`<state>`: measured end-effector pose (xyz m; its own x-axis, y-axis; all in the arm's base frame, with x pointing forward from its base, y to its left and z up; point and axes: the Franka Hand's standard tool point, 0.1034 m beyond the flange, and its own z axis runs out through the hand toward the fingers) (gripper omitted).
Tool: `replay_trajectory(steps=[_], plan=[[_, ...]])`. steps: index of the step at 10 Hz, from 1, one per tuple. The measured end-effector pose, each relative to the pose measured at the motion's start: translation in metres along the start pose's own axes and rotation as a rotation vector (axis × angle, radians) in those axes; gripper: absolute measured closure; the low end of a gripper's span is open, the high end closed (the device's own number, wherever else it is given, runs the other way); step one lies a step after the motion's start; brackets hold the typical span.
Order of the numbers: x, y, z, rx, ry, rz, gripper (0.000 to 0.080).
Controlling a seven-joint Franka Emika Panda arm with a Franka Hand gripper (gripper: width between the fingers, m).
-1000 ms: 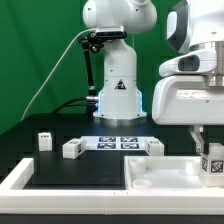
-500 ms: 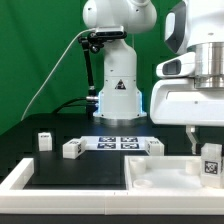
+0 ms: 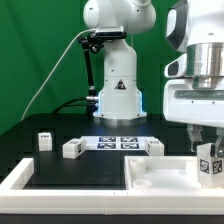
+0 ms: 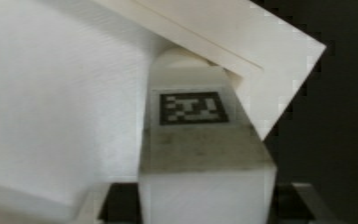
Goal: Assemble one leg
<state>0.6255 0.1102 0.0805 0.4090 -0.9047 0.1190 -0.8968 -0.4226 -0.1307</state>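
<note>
The stubby white plastic leg looks smooth and faintly satiny, its printed black-and-white tag matt; the large flat white panel with raised rim appears as smooth matt plastic; the black worktop is dull and unreflective; the robot's white casing shines glossy.

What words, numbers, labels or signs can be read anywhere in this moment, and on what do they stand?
No readable words or numbers.
Leg in the pincer: black-and-white square tag, a pattern, no text.
Marker board: several such tags, no text.
Three loose legs on the table: tags too small to read.
Robot base: a dark triangular sign, too small to read.
</note>
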Motion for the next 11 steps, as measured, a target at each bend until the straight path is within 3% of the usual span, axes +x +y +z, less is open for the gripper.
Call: replay_trajectory(steps=[3, 5, 6, 7, 11], plan=[[-0.0012, 0.0016, -0.0001, -0.004, -0.015, 0.115, 0.0507], [-0.0045, 0.001, 0.0005, 0.0, -0.016, 0.045, 0.0273], [-0.0075, -0.0001, 0.0005, 0.004, -0.017, -0.054, 0.0273], [-0.0056, -0.0004, 0.0003, 0.007, -0.016, -0.201, 0.0172], [-0.0037, -0.0013, -0.0004, 0.014, -0.011, -0.63, 0.0151]])
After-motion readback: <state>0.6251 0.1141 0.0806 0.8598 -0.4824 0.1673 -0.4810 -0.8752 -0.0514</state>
